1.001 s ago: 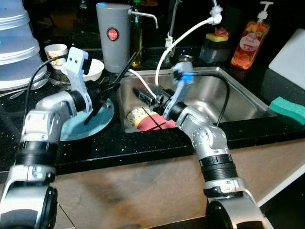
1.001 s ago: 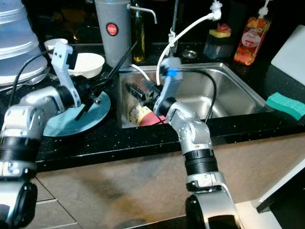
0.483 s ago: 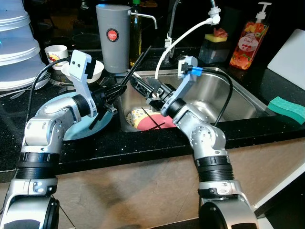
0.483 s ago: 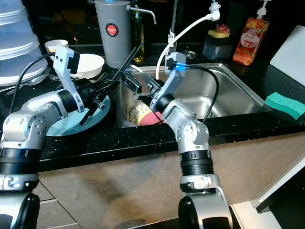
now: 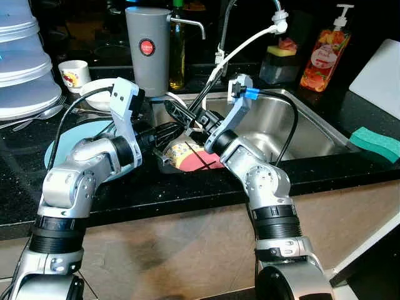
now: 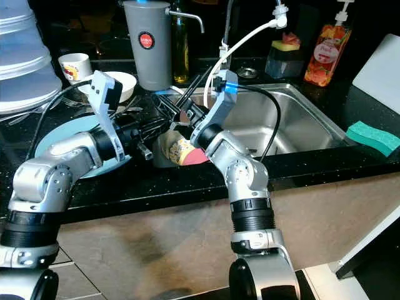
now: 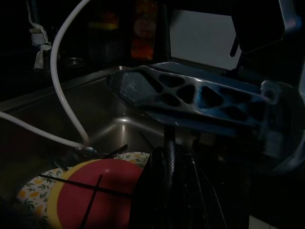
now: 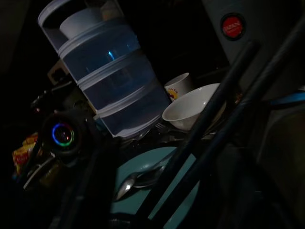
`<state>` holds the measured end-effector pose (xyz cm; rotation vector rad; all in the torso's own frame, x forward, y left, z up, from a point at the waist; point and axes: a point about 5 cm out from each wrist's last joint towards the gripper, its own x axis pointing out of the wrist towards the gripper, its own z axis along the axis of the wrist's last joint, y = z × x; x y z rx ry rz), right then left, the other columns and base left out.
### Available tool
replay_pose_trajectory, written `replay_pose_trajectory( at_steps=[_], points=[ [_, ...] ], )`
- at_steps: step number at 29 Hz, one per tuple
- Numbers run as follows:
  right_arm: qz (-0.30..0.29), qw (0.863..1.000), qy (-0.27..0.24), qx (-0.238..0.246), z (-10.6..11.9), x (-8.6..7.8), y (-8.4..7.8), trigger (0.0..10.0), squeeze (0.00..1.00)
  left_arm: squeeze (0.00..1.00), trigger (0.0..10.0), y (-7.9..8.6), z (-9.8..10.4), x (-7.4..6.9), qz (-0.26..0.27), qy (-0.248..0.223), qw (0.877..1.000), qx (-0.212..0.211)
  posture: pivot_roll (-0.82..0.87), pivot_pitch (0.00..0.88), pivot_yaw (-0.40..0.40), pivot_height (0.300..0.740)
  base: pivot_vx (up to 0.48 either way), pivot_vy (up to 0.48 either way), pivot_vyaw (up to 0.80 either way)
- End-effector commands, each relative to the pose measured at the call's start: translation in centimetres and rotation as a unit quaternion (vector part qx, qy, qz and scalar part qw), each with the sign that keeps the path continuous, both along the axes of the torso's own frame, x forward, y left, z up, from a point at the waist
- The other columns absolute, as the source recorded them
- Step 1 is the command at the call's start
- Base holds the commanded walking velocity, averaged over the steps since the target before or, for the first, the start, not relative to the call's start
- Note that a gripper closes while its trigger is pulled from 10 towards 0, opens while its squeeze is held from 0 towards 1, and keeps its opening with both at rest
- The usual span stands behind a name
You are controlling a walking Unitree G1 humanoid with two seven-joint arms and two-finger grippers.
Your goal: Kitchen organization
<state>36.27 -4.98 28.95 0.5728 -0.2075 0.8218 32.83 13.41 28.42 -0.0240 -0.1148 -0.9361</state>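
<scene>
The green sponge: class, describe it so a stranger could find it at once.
Start at the steel sink and move along the black counter toward the robot's right. The green sponge lies flat there, below a white board, the only teal-green block on that side.

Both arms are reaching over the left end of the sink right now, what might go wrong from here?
The left gripper and right gripper sit very close together above the red plate in the sink, so they might collide. The white hose hangs just behind them and might snag. The chopsticks angled by the right gripper might slip into the sink.
</scene>
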Motion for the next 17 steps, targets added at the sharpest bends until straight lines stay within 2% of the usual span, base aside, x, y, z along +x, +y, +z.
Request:
replay_pose_trajectory(
  at_steps=[1,17],
  points=[
    [0.004,1.000,-0.007,0.009,0.75,-0.21,0.14,0.0,0.00,0.00,0.0,-0.40,-0.15,-0.22,-0.008,0.003,1.000,0.002,0.06,0.053,-0.027,0.740,0.000,0.000,0.00],
    [-0.016,1.000,0.000,0.025,1.11,0.41,-0.38,0.0,0.00,0.00,0.0,0.12,0.28,-0.26,0.019,0.003,1.000,0.001,0.07,0.066,-0.032,0.740,0.000,0.000,0.00]
  ],
)
